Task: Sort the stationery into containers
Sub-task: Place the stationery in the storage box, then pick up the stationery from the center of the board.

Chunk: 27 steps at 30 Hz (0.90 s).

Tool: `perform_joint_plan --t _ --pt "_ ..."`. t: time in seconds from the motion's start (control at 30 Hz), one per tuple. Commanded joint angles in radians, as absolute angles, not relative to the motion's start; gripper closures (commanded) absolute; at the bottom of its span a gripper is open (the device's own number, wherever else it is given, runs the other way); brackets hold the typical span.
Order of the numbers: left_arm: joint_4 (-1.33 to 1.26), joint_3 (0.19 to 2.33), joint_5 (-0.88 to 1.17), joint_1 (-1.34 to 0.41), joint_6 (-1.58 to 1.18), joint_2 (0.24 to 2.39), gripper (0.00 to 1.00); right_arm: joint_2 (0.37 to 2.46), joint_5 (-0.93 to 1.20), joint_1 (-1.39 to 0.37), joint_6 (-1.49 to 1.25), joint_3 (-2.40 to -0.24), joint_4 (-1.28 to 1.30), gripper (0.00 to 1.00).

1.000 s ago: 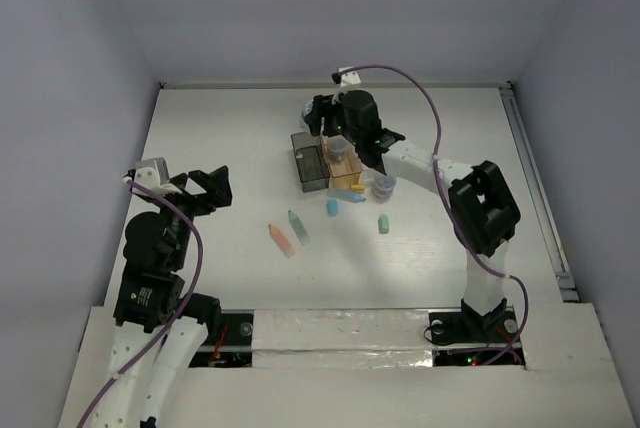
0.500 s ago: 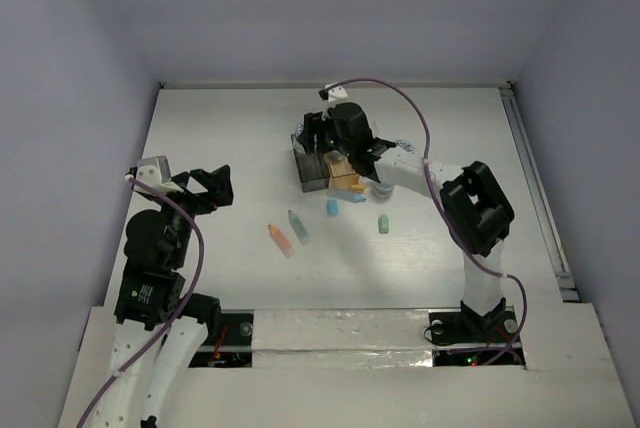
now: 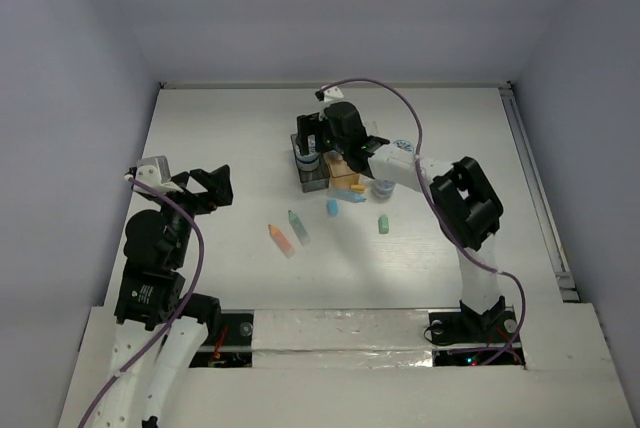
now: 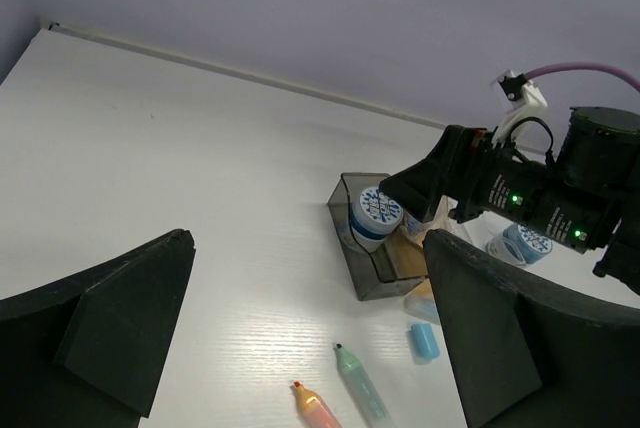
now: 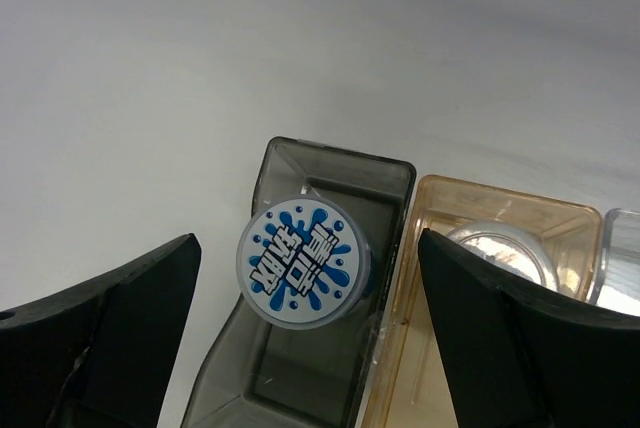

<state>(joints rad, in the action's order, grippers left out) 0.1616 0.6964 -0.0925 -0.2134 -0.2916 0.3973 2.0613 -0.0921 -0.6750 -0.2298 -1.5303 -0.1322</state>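
Disc, white top with blue splatter print, dead centre between the jaws of my right gripper, neither touching it. It stands in the dark grey box, top above the rim. Tan box just right of that, clear box beyond. Loose, back from the jaws: orange stick, green stick, blue stub, green stub, second disc.

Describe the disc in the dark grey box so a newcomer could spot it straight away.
Near the table's middle is a row of three joined boxes; take the dark grey box at its left end. The disc stands inside it, its round white top splashed with blue. The other blue-patterned disc sits outside the boxes, to their right.
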Motion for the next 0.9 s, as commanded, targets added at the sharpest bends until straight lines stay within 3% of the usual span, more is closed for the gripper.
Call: perform_joint_plan --t 0.0,0.2,0.33,0.47,0.87 --pt "0.112 0.704 -0.080 -0.206 -0.282 0.402 0.01 1.967 -0.174 -0.675 -0.201 -1.539 -0.207 0.04" --pt "0.110 0.704 -0.071 -0.206 -0.281 0.394 0.01 1.833 -0.366 -0.582 -0.232 -1.388 -0.187 0.07" --pt "0.107 0.703 -0.057 -0.206 -0.281 0.390 0.01 1.764 -0.491 -0.463 -0.336 -1.263 -0.129 0.00" --pt "0.104 0.703 -0.051 -0.206 -0.281 0.390 0.01 1.744 -0.446 -0.379 -0.371 -1.190 -0.066 0.00" --pt "0.103 0.701 -0.049 -0.215 -0.281 0.390 0.01 1.865 -0.413 -0.359 -0.396 -1.244 0.026 0.01"
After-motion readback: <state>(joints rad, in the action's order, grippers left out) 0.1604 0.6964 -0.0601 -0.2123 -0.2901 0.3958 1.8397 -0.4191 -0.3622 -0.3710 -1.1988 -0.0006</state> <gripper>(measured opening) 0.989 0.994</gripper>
